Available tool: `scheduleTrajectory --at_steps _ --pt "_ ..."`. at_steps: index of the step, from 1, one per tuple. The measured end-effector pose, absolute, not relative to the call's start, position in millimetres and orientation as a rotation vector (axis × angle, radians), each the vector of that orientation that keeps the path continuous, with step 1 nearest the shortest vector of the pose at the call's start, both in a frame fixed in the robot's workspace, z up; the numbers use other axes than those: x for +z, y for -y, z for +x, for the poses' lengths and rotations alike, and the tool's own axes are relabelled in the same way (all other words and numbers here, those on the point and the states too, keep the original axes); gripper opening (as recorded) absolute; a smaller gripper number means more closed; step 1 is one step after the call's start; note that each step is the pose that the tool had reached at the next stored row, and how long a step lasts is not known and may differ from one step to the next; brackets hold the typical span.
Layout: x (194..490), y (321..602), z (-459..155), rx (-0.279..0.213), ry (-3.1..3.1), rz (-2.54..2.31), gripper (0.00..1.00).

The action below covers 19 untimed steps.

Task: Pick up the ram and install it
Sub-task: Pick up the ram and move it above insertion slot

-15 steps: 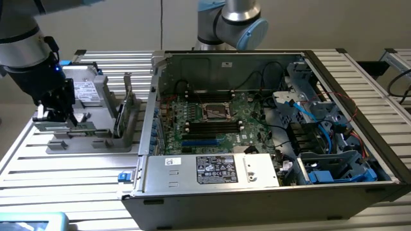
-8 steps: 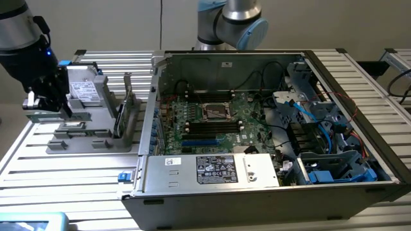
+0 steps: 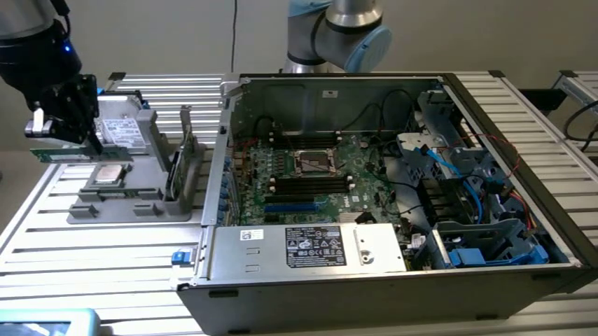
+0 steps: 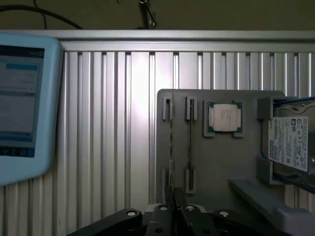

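- One gripper (image 3: 91,145) hangs over the grey tray (image 3: 122,208) at the exterior view's left, its fingers pinching the ram (image 3: 52,153), a green stick held level.
- The open computer case (image 3: 374,301) beside it bears a white label (image 3: 315,246), print too small to read.
- Wrist view: the gripper (image 4: 174,204) has its fingers nearly together above the tray (image 4: 221,162), which holds a processor (image 4: 225,118) and a labelled drive (image 4: 289,142). Their writing is illegible.

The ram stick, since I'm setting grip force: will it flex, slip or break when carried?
Probably stiff: the ram sticks out level on both sides of the shut jaws without sagging. Likely light, being a thin board. Probably fragile too, so grip gently.
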<state>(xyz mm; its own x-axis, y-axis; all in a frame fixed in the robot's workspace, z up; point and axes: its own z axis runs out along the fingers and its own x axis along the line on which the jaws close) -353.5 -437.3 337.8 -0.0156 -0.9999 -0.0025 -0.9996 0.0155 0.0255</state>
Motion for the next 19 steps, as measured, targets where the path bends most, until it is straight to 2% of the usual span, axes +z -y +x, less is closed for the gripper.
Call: scheduleTrajectory --at_steps 8,19 --pt "365 439 -327 -0.053 2.217 2.183 0.12" --pt "383 440 -278 -0.054 2.216 2.182 0.12"
